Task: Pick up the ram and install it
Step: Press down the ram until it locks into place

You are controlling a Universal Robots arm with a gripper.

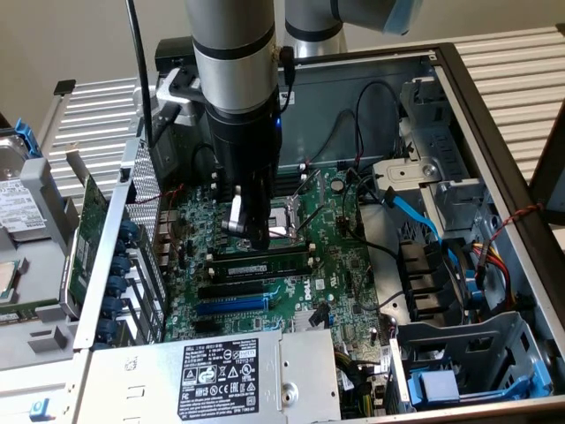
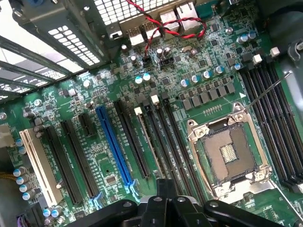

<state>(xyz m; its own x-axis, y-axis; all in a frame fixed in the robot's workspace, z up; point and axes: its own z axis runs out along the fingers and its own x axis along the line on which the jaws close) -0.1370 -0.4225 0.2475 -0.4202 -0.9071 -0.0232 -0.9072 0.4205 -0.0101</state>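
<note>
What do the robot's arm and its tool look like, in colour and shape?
The arm is a thick silver-grey cylinder with a black lower section, and a black cable runs beside it. A second joint carries a light blue cap. The tool is black with a shiny metal part.

I hang low inside the open computer case (image 1: 494, 132). My gripper (image 1: 254, 237) is shut, just above the green ram (image 1: 265, 262) in its slot by the silver socket (image 1: 287, 221).
</note>
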